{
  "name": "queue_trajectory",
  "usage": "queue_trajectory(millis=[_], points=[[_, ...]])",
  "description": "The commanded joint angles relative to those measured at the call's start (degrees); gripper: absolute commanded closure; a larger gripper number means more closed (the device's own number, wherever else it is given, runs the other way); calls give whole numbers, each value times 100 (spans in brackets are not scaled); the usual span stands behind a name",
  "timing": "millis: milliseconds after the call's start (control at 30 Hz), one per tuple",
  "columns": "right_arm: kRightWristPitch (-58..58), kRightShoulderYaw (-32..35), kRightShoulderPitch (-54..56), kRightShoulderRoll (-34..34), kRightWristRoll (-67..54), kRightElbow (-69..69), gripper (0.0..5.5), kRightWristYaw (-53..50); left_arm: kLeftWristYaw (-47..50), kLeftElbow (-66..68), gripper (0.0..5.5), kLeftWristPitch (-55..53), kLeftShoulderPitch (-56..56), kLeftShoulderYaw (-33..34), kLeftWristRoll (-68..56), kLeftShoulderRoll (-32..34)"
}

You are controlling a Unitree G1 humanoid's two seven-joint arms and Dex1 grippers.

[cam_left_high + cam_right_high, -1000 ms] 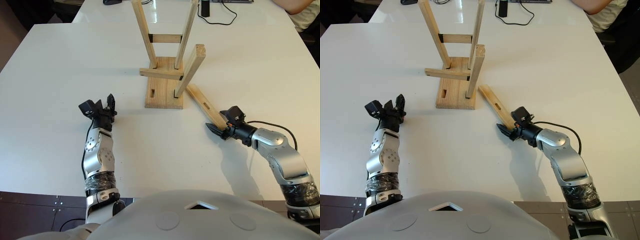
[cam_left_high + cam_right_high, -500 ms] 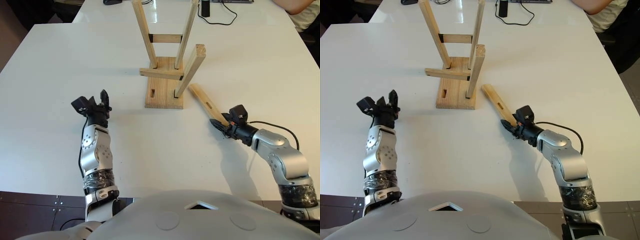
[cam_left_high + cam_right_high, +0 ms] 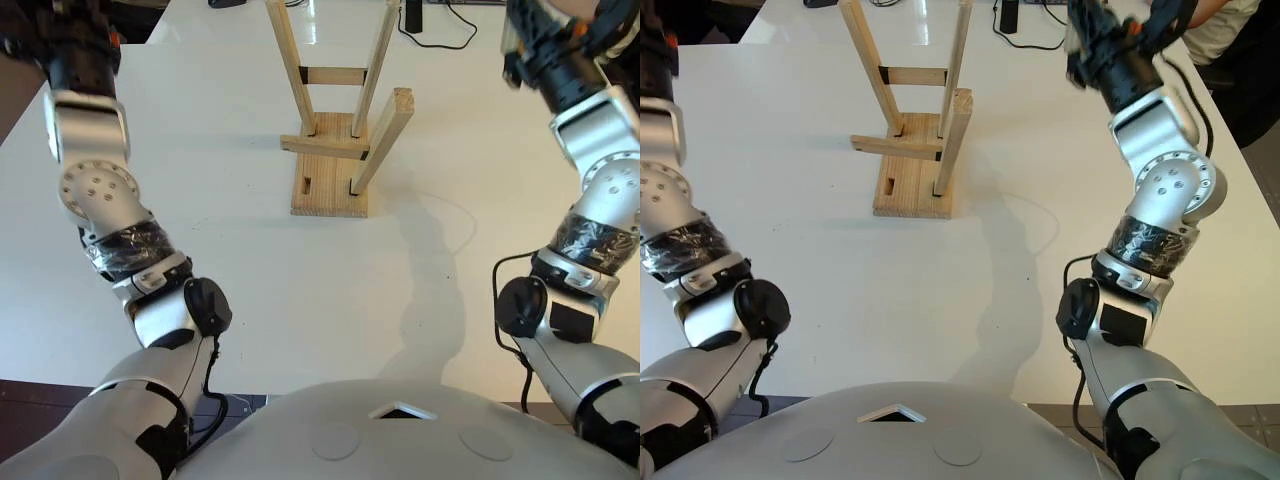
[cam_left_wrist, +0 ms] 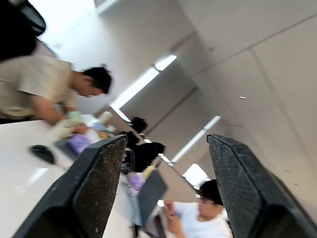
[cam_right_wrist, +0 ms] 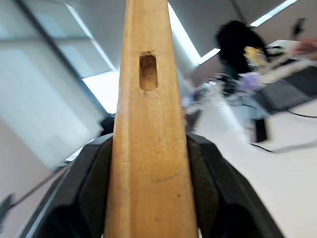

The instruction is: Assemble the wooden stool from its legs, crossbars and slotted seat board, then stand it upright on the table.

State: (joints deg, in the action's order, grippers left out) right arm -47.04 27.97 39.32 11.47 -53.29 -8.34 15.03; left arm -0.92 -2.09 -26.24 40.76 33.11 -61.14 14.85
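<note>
Last-leg step, I'd say — right gripper [image 5: 151, 163] clamped on the loose leg [image 5: 148, 99], high off the table [image 3: 300, 300], left gripper [image 4: 163, 183] gaping and empty — next that leg needs lowering into the free slot [image 3: 305, 185] of the upturned seat board [image 3: 330, 200] at mid-table.

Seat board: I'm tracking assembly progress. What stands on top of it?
Three legs stand up from the seat board, with one crossbar fitted between the two far ones and another fixed to the near one only; one near slot is empty. The leg ends inside their slots are hidden.
</note>
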Motion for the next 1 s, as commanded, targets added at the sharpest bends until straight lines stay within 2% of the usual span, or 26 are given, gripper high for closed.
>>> queue_trajectory(millis=[33,133,300,533,767,1000], points=[[-568,-846,-280,354,-1240,-1258,346,1674,-1546,-1184,193,-1298,360,-915,-1640,250],[-907,-992,-214,1029,-1528,-1130,346,2396,-1692,-1091,147,-1901,243,-1052,-2384,441],[-1104,-1196,73,1672,-1763,-941,346,3046,-2161,-1040,144,-2510,153,-1272,-3174,808],[-1042,-1803,-110,1945,-1494,-1034,346,3518,-2585,-1362,144,-2925,-49,-1642,-3516,1155],[-883,-2269,-382,2155,-1056,-1189,346,3838,-2936,-1473,144,-2895,-101,-1889,-3293,1296],[-846,-2274,-468,2166,-901,-1045,346,3751,-3166,-1608,251,-2791,-171,-1908,-3164,1352]])
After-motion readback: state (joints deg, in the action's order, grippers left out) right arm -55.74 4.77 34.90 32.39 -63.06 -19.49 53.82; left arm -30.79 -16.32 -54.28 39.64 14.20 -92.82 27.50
